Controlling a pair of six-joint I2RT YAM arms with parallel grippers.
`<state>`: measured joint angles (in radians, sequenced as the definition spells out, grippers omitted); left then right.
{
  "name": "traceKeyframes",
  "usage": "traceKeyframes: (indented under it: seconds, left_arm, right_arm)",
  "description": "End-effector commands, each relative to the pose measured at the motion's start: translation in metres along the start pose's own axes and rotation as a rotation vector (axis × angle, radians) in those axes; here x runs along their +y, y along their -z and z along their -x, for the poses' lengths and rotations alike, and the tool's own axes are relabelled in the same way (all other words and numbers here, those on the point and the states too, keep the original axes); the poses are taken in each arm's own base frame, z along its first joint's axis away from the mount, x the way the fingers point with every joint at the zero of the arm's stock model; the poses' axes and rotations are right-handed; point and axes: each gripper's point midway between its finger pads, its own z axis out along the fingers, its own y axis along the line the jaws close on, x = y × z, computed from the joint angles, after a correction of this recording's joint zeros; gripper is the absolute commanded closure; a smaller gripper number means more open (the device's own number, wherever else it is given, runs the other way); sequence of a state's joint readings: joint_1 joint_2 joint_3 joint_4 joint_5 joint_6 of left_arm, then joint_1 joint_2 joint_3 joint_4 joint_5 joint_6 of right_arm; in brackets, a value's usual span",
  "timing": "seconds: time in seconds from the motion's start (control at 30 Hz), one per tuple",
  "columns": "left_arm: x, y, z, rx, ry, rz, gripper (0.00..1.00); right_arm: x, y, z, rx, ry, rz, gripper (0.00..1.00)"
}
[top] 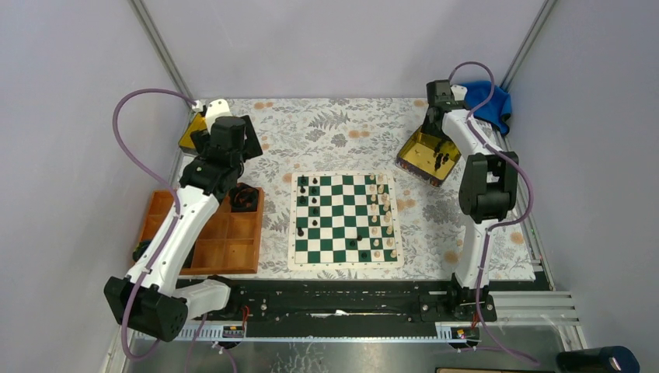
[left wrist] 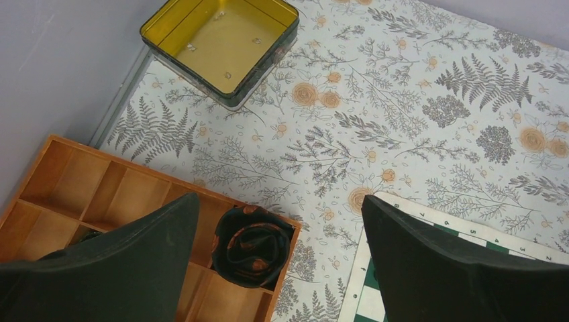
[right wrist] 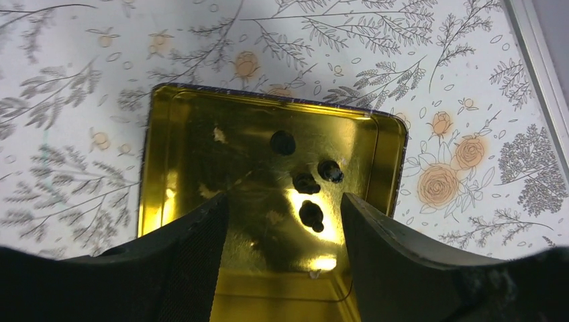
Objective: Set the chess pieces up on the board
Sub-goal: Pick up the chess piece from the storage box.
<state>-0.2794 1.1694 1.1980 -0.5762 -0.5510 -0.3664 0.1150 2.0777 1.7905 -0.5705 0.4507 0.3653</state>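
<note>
As the right end effector (right wrist: 282, 221) hangs agape over the tin (right wrist: 158, 154) holding chess pieces (right wrist: 310, 215), picking seems in hand; next, centre on one, descend, close.

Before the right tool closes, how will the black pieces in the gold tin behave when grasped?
The black pieces look tiny and rounded, so they may roll or slip aside. The gold tin looks smooth and shiny inside, so probably little friction.

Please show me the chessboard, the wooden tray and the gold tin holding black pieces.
chessboard (top: 338, 203): top view, a bare middle square.
wooden tray (top: 233, 252): top view, a bare compartment.
gold tin (right wrist: 184, 161): right wrist view, bare floor.
</note>
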Motion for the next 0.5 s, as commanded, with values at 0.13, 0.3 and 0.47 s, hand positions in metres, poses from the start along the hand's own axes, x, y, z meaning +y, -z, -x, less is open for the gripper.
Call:
traceKeyframes:
  seconds: [0.13,0.3,0.47]
  left_arm:
    - [-0.008,-0.006,0.012,-0.031,0.001,-0.015,0.01]
    - [-0.010,-0.009,0.011,-0.023,-0.002,-0.014,0.01]
    - [-0.012,-0.011,0.010,-0.015,-0.005,-0.013,0.01]
  right_arm:
    - [0.004,-0.029,0.010,-0.008,-0.071,0.014,0.35]
    - [0.000,-0.046,0.008,0.014,-0.080,0.008,0.38]
    - [-0.003,-0.057,0.007,0.023,-0.089,0.003,0.41]
